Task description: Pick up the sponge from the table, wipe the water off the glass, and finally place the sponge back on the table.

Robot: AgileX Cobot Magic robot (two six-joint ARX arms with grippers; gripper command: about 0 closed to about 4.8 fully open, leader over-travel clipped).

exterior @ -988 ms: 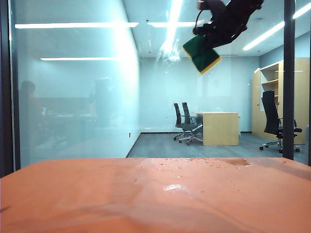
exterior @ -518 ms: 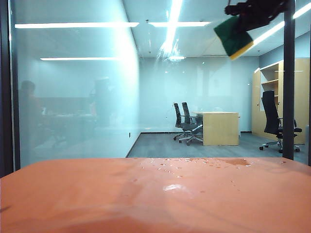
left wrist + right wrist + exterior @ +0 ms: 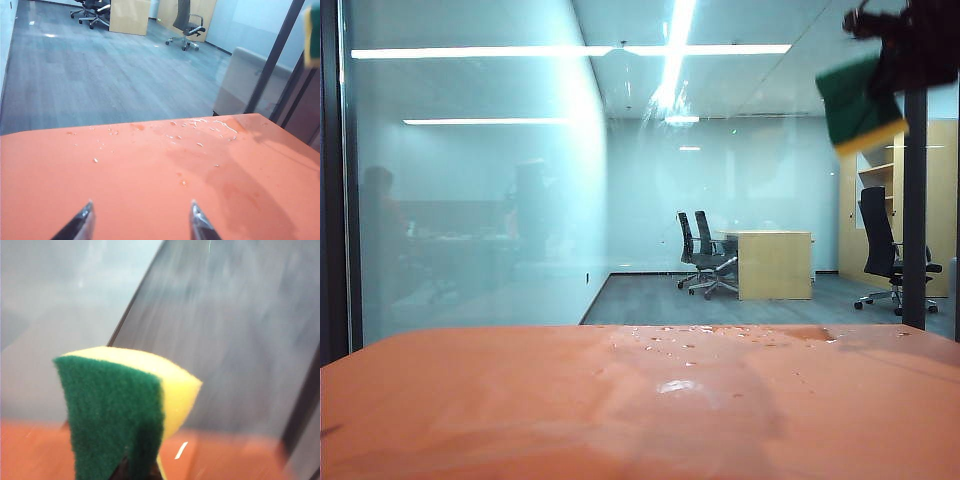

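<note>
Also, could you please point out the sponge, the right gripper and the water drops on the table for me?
sponge (image 3: 855, 103): exterior view, on its green scouring face.
right gripper (image 3: 892, 72): exterior view, where its dark jaws pinch the sponge.
water drops (image 3: 222, 125): left wrist view, on the streak near the table's far edge.

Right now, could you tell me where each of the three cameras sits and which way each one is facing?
Exterior view: low behind the table, facing the glass; shows the right gripper holding the sponge high up.
Left wrist view: on the left arm, angled down over the table toward the glass; the open left gripper shows its fingertips.
Right wrist view: on the right arm, close behind the sponge, facing the glass; the gripper is barely visible.
Shared: all three show the sponge, the table and the glass.
</note>
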